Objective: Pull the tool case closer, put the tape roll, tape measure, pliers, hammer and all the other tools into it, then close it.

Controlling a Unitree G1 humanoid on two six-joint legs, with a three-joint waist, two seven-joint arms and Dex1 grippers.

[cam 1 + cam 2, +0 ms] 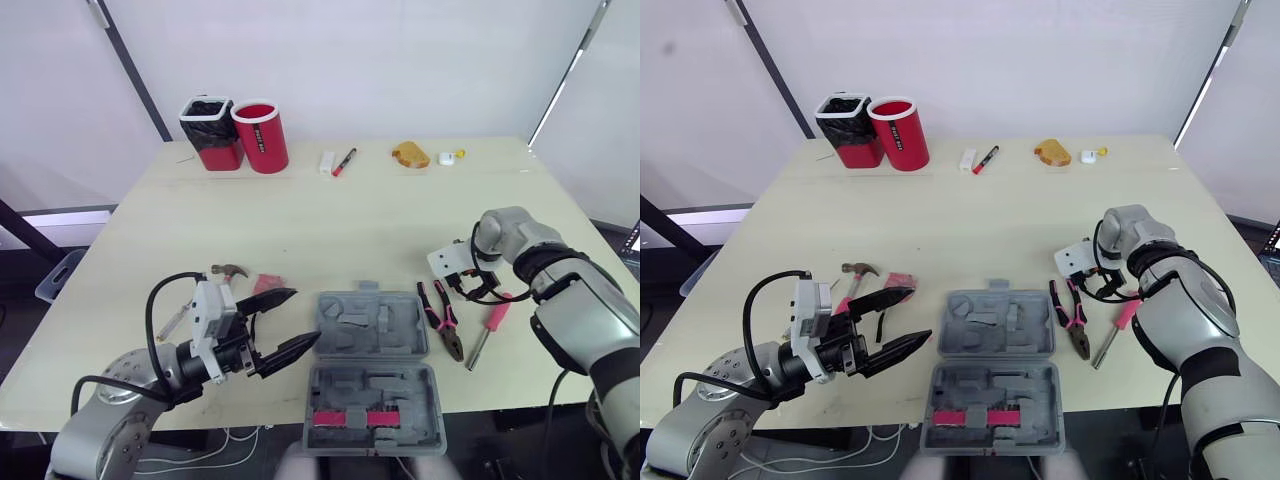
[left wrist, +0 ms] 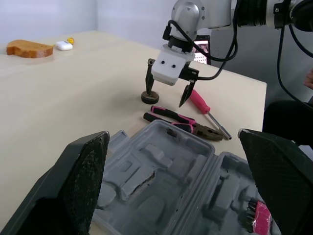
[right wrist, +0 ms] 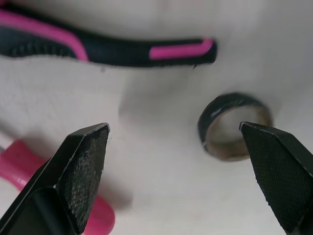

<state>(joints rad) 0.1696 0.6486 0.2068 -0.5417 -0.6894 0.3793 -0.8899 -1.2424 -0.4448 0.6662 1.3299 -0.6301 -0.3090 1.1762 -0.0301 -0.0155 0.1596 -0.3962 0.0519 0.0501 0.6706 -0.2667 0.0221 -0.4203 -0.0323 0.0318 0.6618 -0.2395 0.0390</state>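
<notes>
From the head view, the tool case (image 1: pixel 372 370) lies open at the table's (image 1: pixel 300 220) 6 o'clock, with your left pincer (image 1: pixel 306 316) gaping empty at its 9. The left wrist view shows your right pincer (image 2: pixel 166 97) spread wide and empty over the tape roll (image 2: pixel 149 97), just beside the pliers (image 2: pixel 181 120). In the right wrist view, the tape roll sits close to one finger, not midway, so centre over it before you drop and close.

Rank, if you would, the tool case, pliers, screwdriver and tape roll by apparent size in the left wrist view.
1. tool case, though it is also nearest the camera.
2. pliers.
3. screwdriver.
4. tape roll, smallest.
</notes>
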